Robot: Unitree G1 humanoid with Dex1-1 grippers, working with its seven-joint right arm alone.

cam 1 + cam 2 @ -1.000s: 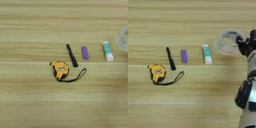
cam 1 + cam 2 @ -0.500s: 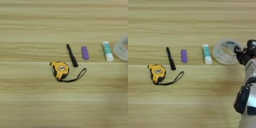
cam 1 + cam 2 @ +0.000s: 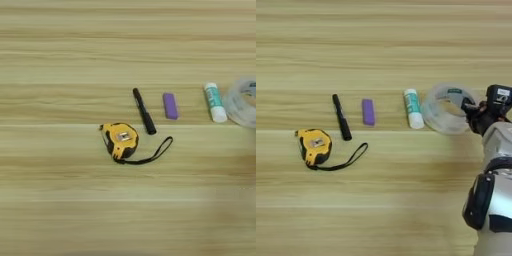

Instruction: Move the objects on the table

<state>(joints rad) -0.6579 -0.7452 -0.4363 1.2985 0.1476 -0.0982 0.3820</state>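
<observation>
Lying at the left eye view's right edge, one clear tape roll beside one glue stick, one purple block, one black marker, one yellow tape measure, right eye view showed gripper pinching the roll's right rim on the surface.

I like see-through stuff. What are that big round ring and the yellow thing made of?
The tape roll looks like clear, glossy plastic film: the table's wood grain shows through it. The yellow tape measure seems hard plastic with a black cord loop, though the finish is hard to judge.
</observation>
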